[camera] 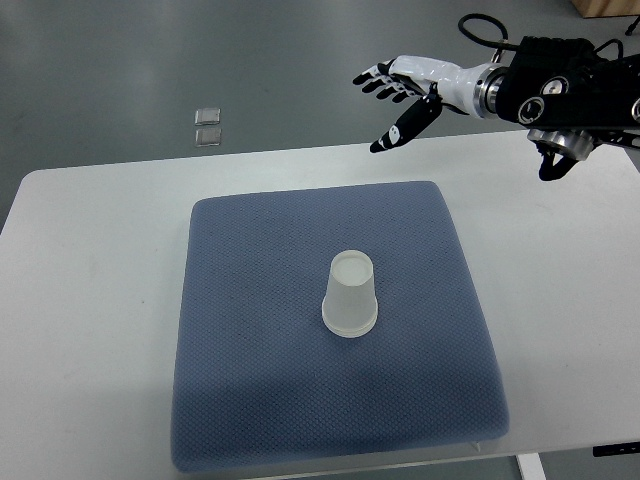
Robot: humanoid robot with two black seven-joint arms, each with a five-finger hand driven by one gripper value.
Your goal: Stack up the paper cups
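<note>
The right hand (400, 92) hovers empty, fingers spread, beyond the table's far edge. An upturned paper cup (351, 294) stands mid-cushion (240, 340); light and crushable, it probably wants gentle side grips.

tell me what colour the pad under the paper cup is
The pad is a dusty blue with a fine dotted weave, seen clearly in the top view.

The paper cup (350, 294) looks matt and smooth, white. It stands on a blue cloth pad (250, 380) with a rough, dimpled weave. The counter (90, 300) is smooth, matt white. At 1 o'clock, the robot hand (400, 90) shows glossy white and black plastic.
</note>
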